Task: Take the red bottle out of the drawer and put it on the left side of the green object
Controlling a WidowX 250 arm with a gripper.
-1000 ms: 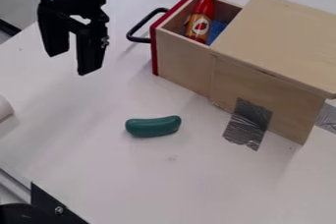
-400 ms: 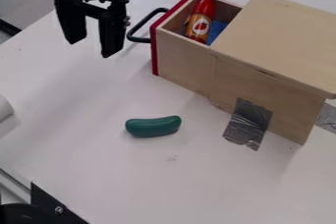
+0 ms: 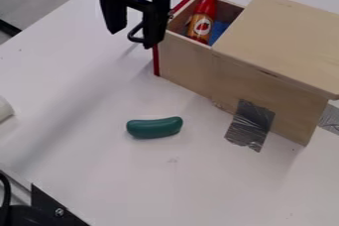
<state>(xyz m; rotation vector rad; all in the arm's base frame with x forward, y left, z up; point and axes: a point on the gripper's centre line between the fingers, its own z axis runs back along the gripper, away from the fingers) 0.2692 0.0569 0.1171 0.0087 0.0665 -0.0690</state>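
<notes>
The black gripper (image 3: 134, 38) hangs at the upper left, over the drawer's handle and beside its red front, with its two fingers apart and nothing between them. To its right the red bottle (image 3: 203, 16) leans upright inside the open drawer (image 3: 183, 54), its red neck sticking up above the walls. A green object (image 3: 154, 127), rounded and elongated, lies on the white table (image 3: 99, 170) in front of the drawer box.
The wooden box (image 3: 278, 41) with its slanted lid takes up the right side, held by grey tape (image 3: 250, 125) at its base. Blue material (image 3: 218, 30) lies in the drawer behind the bottle. A white cylindrical thing (image 3: 5, 108) is at the left edge.
From the upper left the gripper has moved right and somewhat up in the view, now overlapping the drawer handle. Bottle, drawer and green object stay where they were.
</notes>
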